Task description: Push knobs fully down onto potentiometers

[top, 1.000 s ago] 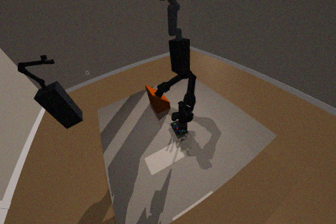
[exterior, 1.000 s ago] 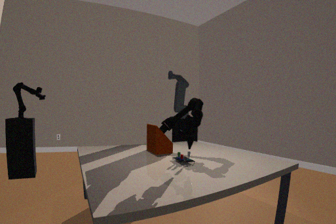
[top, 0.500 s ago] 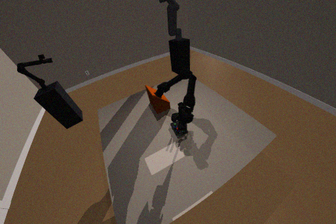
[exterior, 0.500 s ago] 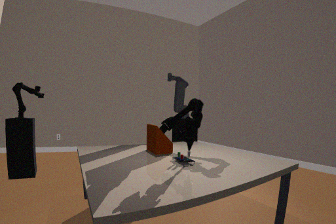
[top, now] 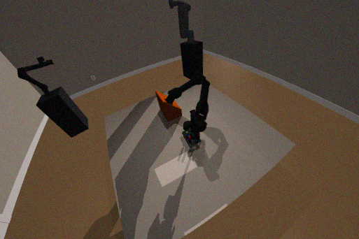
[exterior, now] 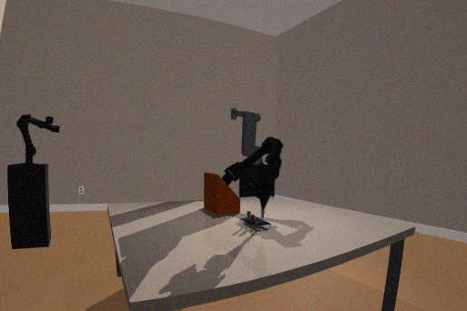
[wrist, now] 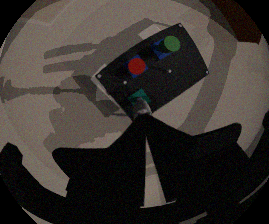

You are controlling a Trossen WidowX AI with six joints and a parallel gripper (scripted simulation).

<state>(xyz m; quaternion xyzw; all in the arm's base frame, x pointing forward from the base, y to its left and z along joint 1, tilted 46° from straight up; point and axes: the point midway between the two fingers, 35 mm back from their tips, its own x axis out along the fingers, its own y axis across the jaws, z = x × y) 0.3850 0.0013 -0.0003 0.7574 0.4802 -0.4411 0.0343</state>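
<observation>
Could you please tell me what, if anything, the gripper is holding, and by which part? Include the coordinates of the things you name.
Nothing is held; the gripper (exterior: 263,210) (wrist: 143,119) is shut, its tip at a grey knob.

Can read no text, label, brand, number or sign in any view.
</observation>
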